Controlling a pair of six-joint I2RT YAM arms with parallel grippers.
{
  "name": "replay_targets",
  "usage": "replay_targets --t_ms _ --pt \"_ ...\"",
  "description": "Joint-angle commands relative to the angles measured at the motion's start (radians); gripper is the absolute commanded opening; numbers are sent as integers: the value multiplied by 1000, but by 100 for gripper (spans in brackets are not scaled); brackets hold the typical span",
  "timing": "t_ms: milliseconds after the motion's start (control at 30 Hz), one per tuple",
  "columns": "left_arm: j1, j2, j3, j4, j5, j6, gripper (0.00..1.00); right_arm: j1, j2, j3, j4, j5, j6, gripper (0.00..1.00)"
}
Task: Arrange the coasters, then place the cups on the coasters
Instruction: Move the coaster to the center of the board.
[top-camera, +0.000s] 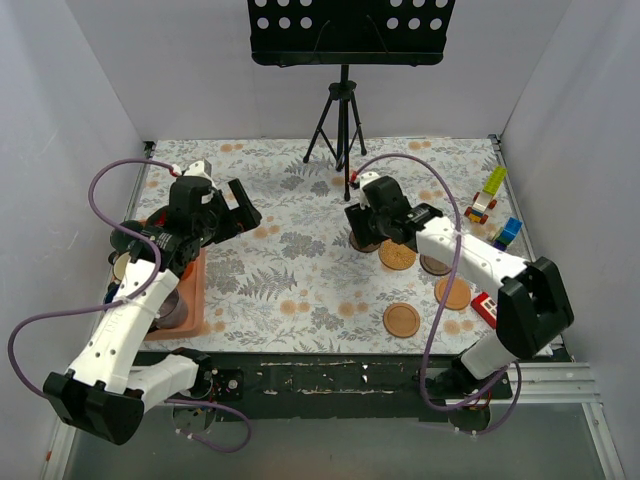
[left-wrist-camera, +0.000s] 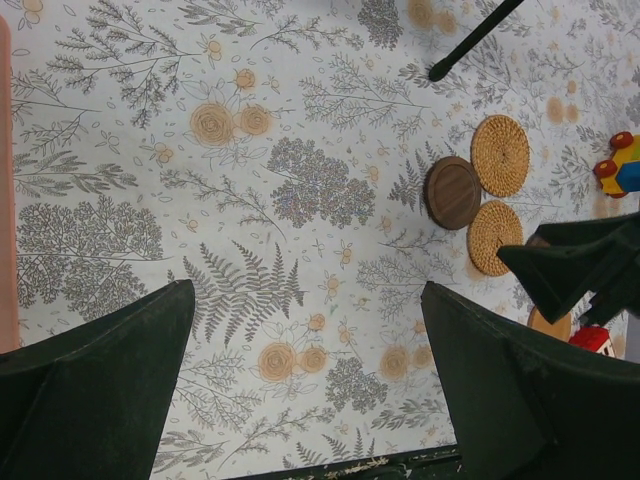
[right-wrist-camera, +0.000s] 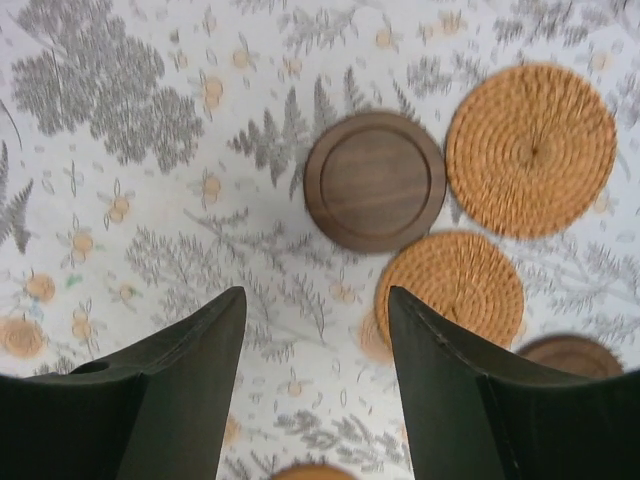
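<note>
Several coasters lie right of centre. A dark brown coaster (right-wrist-camera: 375, 180) sits beside two woven tan coasters (right-wrist-camera: 530, 150) (right-wrist-camera: 450, 290), with another dark one (right-wrist-camera: 570, 355) at the edge. From above I see a woven coaster (top-camera: 397, 255) and two orange-brown ones (top-camera: 452, 293) (top-camera: 402, 320). My right gripper (right-wrist-camera: 316, 292) (top-camera: 355, 222) hovers open just short of the dark coaster, nothing between its fingers. My left gripper (left-wrist-camera: 305, 290) (top-camera: 245, 212) hangs wide open over bare cloth. The cups (top-camera: 172, 308) stand at the left in the pink tray, mostly hidden under the left arm.
The salmon-pink tray (top-camera: 192, 300) lies at the left edge. A tripod (top-camera: 340, 125) holding a black music stand rises at the back centre. Colourful toy blocks (top-camera: 487, 195) (top-camera: 486, 308) lie along the right wall. White walls close in both sides.
</note>
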Motion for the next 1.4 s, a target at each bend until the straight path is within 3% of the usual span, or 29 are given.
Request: replay_targets --t_ms 0,267,667,1067,1367 --pt "2 -43 -1 -17 14 -10 98 16 -124 -143 -99 23 143 67" --pt "0 -80 -49 -20 44 -25 98 73 -366 -414 -194 62 401 68" --pt "0 -103 -61 -28 92 -22 98 315 -406 -569 -296 210 745 70" --pt "-2 -108 -70 -20 100 -31 98 378 -406 -576 -380 256 829 71" --pt "-2 -106 -72 -21 97 -33 98 380 -409 -582 -397 278 874 81"
